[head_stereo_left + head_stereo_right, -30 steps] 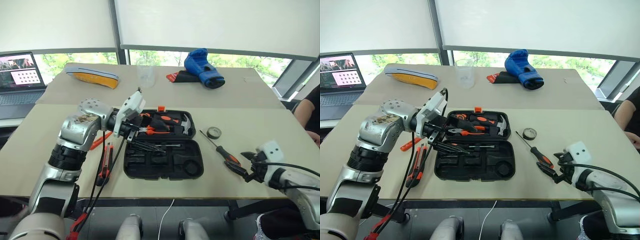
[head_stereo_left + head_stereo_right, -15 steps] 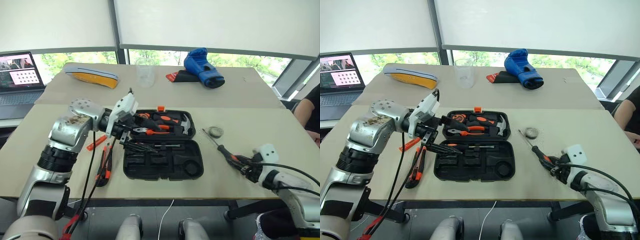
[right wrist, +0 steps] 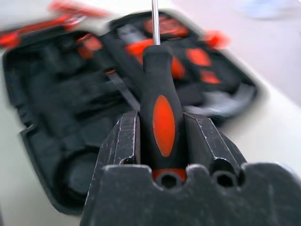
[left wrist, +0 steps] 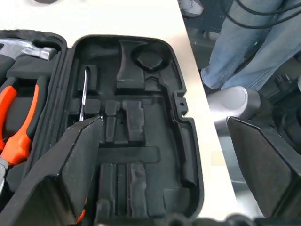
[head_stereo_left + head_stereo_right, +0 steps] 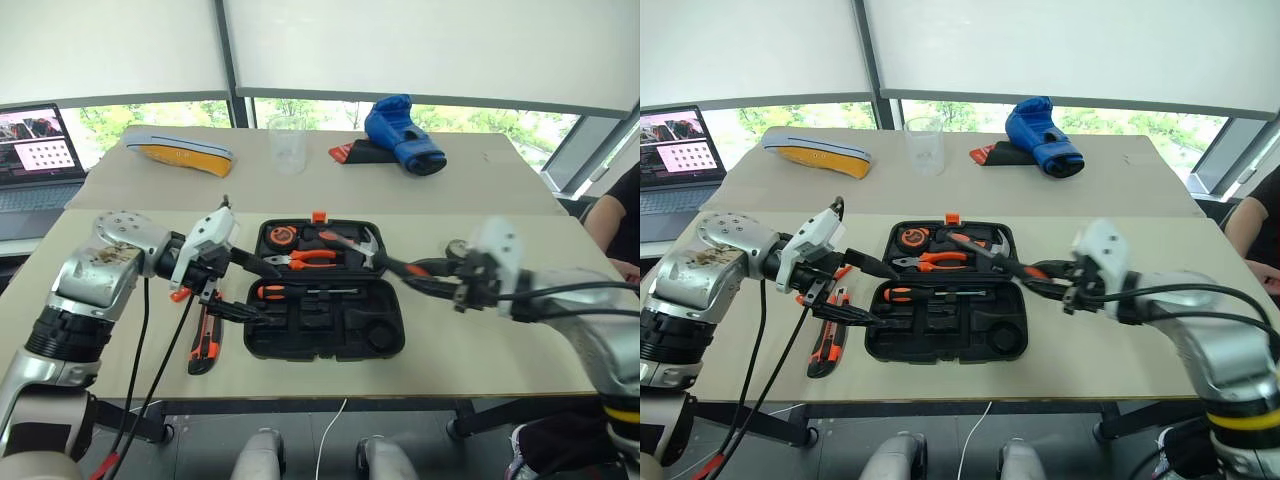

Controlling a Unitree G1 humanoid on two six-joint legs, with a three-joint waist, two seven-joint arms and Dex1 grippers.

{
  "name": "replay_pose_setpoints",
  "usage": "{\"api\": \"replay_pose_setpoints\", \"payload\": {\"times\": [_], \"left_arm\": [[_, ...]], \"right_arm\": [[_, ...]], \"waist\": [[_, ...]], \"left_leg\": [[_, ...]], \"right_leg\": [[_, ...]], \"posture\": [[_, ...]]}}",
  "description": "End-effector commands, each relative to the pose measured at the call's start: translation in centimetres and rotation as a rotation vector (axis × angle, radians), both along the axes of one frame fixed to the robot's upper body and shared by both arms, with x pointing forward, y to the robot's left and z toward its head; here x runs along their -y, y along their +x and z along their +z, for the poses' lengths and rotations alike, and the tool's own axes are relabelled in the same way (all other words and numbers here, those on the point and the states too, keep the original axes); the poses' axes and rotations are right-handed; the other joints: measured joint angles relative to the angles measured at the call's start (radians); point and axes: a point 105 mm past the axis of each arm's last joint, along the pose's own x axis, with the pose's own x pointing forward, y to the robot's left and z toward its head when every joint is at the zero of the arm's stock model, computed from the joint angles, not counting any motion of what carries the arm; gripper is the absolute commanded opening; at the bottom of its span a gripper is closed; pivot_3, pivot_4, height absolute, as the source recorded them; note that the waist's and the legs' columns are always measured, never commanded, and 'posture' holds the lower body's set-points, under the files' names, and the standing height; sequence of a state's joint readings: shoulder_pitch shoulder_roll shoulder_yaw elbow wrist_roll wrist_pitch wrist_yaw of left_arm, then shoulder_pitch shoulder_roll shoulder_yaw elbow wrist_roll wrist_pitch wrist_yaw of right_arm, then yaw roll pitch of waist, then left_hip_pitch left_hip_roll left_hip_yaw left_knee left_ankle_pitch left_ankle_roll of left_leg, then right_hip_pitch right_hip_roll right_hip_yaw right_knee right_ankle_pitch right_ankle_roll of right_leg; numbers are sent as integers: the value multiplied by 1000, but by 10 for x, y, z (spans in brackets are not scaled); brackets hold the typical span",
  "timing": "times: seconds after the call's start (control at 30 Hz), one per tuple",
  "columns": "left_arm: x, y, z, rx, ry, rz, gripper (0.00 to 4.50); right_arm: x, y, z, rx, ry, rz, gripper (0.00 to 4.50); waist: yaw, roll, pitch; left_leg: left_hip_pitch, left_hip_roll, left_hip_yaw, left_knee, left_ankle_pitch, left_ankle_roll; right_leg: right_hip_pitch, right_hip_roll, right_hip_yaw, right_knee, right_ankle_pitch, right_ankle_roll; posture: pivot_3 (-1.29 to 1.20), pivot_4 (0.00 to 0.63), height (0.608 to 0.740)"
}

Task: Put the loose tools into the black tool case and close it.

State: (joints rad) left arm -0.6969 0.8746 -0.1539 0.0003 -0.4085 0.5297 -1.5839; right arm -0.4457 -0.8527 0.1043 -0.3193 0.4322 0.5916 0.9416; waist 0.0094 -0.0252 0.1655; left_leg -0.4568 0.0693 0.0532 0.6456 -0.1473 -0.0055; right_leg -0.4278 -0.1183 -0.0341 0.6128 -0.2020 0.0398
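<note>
The black tool case (image 5: 385, 300) lies open mid-table with orange-handled pliers, a hammer and a tape measure in its far half. One orange-and-black screwdriver (image 5: 272, 292) rests in the near half. My right gripper (image 5: 425, 278) is shut on a second screwdriver (image 3: 162, 113) and holds it in the air at the case's right edge, shaft pointing over the case. My left gripper (image 4: 169, 165) hangs open at the case's left edge, holding nothing. The utility knife (image 5: 205, 342) and the slim orange tester screwdriver (image 5: 181, 293) lie on the table left of the case.
A blue boxing glove (image 5: 405, 125), a clear cup (image 5: 288, 142) and a yellow-and-grey object (image 5: 180, 152) sit at the back of the table. A laptop (image 5: 35, 150) stands far left. A person sits at the right edge (image 5: 622, 215).
My right gripper shut on the screwdriver lying on the table at the right, lifted it and carried it left to the case. My left gripper drew back left, still open.
</note>
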Motion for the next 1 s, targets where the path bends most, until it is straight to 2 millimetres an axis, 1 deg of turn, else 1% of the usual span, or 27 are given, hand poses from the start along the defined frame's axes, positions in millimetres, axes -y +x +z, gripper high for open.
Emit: {"api": "replay_pose_setpoints", "payload": {"times": [0.03, 0.17, 0.23, 0.27, 0.37, 0.57, 0.73, 0.8, 0.87, 0.93, 1.0], "left_arm": [[1, -4, 11, 57, -7, -10, 4500], [1, -5, 12, 65, -14, 0, 4500], [1, -5, 12, 68, -14, 7, 4500], [1, -5, 12, 68, -15, 8, 4500], [2, -4, 12, 73, -18, 17, 4500], [4, -1, 12, 80, -22, 19, 4500], [5, 1, 13, 88, -23, 16, 4500], [5, 1, 14, 89, -23, 14, 4500], [6, 2, 14, 89, -23, 14, 4500], [6, 2, 13, 89, -23, 15, 4500], [6, 3, 13, 87, -23, 17, 4500]], "right_arm": [[-20, -2, -10, 57, -123, 174, 1010], [-18, 0, -25, 89, -208, 241, 1010], [-15, 1, -29, 101, -228, 261, 1010], [-14, 1, -30, 103, -232, 264, 1010], [-11, 12, -30, 116, -219, 226, 1010], [-19, 20, -25, 133, -167, 218, 1010], [-13, 22, -33, 157, -226, 243, 1010], [-12, 23, -33, 164, -227, 246, 2061], [-12, 26, -30, 184, -224, 240, 2641], [-20, 30, -17, 194, -155, 211, 3321], [-29, 30, -8, 171, -90, 197, 3990]], "waist": [[4, 0, 0], [10, 0, 0], [9, 0, 0], [7, 0, 0], [3, 0, 0], [1, 0, 0], [4, 0, 0], [4, 0, 0], [3, 0, 0], [2, 0, 0], [-1, 0, 0]], "left_leg": [[-1, 0, 0, 0, 0, 0], [-3, -1, 0, 0, 0, 0], [-3, -1, 0, 0, 0, 0], [-3, -1, 0, 0, 0, 0], [-2, 0, 0, 0, 0, 0], [1, 1, 0, 0, 1, -1], [0, 1, 0, 0, 1, -1], [0, 1, 0, 0, 1, -1], [0, 1, 0, 0, 1, -1], [0, 1, 0, 0, 1, -1], [1, 1, 0, 0, 1, -1]], "right_leg": [[0, 0, 0, 0, 0, 0], [-1, 0, 0, 0, -2, 1], [-1, 0, 0, 0, -2, 1], [-1, 0, 0, 0, -2, 1], [-1, 2, 0, 2, -2, 1], [-1, 4, 2, 5, -1, 0], [-2, 4, 3, 5, -2, -1], [-2, 4, 3, 5, -2, -1], [-2, 4, 3, 5, -2, -1], [-2, 4, 4, 6, -2, -1], [-2, 5, 4, 7, -2, -1]], "posture": [[0, 150, 740], [0, 150, 740], [0, 150, 740], [0, 150, 740], [0, 150, 740], [0, 150, 740], [0, 150, 740], [0, 150, 740], [0, 150, 740], [0, 150, 740], [0, 150, 740]]}}
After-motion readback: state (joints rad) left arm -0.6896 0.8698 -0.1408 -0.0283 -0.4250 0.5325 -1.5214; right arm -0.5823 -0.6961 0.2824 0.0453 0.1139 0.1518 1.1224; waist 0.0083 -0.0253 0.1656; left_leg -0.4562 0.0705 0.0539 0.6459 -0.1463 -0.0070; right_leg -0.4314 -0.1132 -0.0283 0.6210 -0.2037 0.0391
